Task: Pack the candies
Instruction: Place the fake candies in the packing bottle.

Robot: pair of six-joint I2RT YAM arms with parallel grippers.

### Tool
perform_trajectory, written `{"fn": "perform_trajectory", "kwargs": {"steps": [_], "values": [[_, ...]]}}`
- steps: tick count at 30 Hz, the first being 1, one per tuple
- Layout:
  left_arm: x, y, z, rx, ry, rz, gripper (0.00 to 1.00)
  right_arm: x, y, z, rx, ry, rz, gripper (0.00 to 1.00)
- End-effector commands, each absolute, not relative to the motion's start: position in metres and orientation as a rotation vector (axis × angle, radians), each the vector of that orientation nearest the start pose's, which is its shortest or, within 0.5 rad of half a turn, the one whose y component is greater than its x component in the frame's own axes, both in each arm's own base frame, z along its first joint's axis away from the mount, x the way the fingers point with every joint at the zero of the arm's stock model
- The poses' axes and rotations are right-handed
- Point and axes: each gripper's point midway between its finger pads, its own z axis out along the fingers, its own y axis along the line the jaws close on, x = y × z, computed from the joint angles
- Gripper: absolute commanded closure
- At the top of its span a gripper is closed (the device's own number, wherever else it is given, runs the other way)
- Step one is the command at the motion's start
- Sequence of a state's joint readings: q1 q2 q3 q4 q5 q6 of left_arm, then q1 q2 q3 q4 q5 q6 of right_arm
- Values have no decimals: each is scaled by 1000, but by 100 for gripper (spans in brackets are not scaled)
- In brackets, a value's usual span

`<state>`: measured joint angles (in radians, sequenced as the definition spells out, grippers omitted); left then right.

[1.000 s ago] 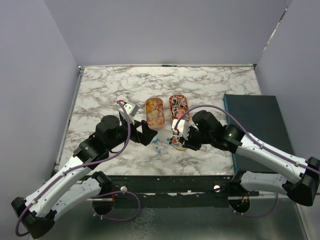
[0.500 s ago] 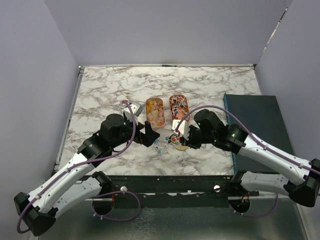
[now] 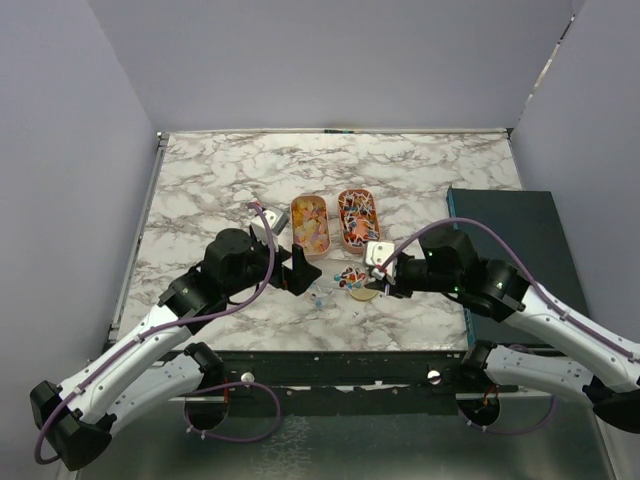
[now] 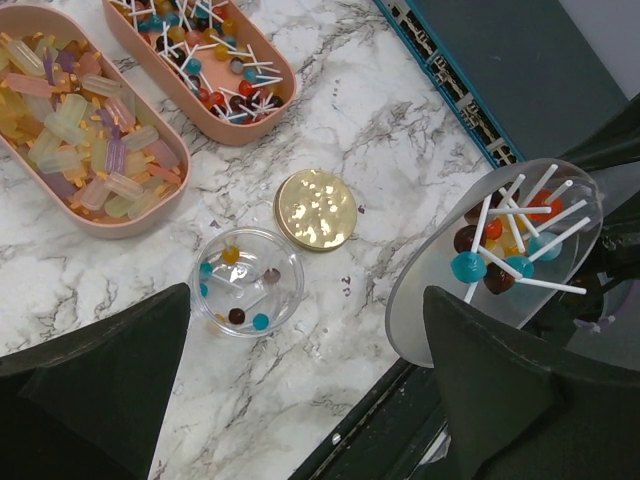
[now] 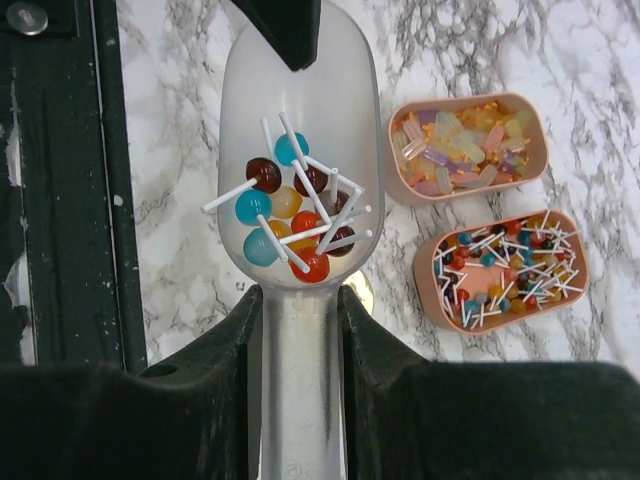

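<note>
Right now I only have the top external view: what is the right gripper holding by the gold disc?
Observer: The right wrist view shows the right gripper shut on the handle of a translucent scoop.
Operator: Loaded or empty?
Observer: Loaded: a small heap of lollipops on white sticks lies in its bowl.
Operator: Any container near that disc?
Observer: Yes. The left wrist view shows a small clear cup beside the gold lid, a few sweets inside.
</note>
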<state>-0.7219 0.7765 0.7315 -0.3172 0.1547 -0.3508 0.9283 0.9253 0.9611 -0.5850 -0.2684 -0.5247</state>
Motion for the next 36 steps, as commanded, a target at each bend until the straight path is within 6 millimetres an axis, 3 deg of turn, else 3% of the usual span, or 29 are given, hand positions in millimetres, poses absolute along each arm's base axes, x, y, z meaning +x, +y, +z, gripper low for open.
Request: {"fn": "perform_trajectory", "kwargs": {"steps": [1,5,9,22,29,36], "values": [[192,-224,212,504,1991,-834,2,147,268,266,-1500,1321,614,99],[192,-224,210,505,1995,-832,2,140,270,278,-1483,1278,654,100],[191,-224,212,503,1989,-837,1,143,269,274,-1482,1296,642,100],[196,-220,235,475,1925,-820,1,166,257,218,-1509,1520,490,99],[206,-202,250,387,1863,-730,1,175,254,192,-1553,1624,420,99],[214,-179,248,302,1834,-625,1,180,250,165,-1630,1731,362,100]]}}
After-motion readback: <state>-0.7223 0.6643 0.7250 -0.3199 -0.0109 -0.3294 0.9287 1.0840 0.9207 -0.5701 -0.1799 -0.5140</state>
